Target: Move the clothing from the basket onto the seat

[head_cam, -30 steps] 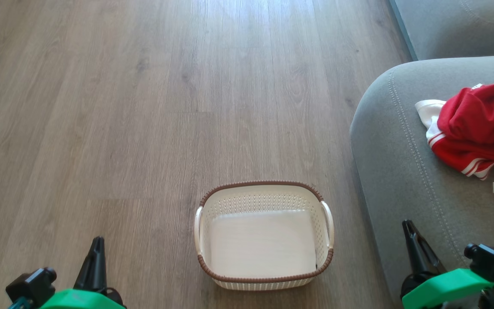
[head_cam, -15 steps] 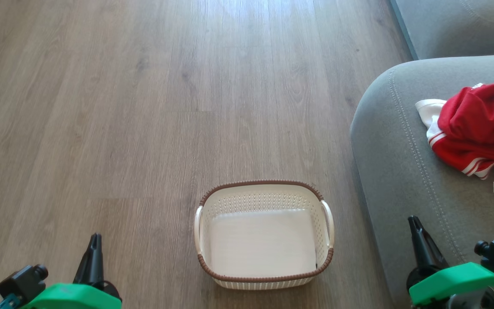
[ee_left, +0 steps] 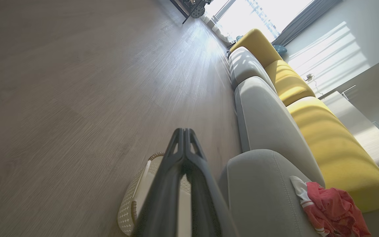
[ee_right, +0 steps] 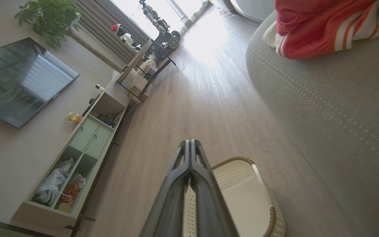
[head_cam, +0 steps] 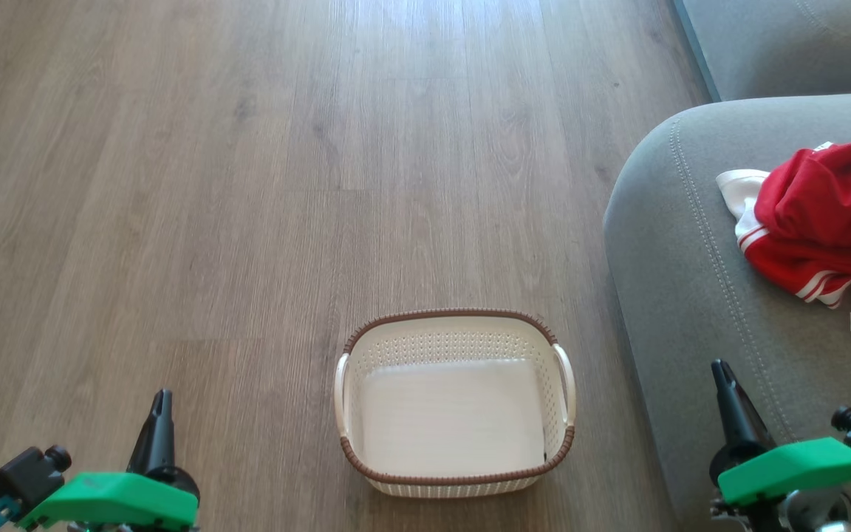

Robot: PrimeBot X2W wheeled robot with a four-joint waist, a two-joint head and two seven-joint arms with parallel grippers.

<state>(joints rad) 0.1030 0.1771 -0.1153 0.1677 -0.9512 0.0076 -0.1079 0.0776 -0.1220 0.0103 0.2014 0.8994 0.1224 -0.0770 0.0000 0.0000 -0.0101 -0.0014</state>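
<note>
Well beyond right gripper (head_cam: 718, 366), clothing (head_cam: 824, 210).

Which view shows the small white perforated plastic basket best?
The head view: the whole white perforated plastic basket shows from above, empty. In the left wrist view the dark left tool hides much of it; in the right wrist view the right tool and the picture edge cut it.

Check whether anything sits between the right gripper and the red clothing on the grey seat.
Nothing visible does. Bare seat lies between the right gripper and the clothing; the basket stands on the floor, off to that gripper's left.
</note>
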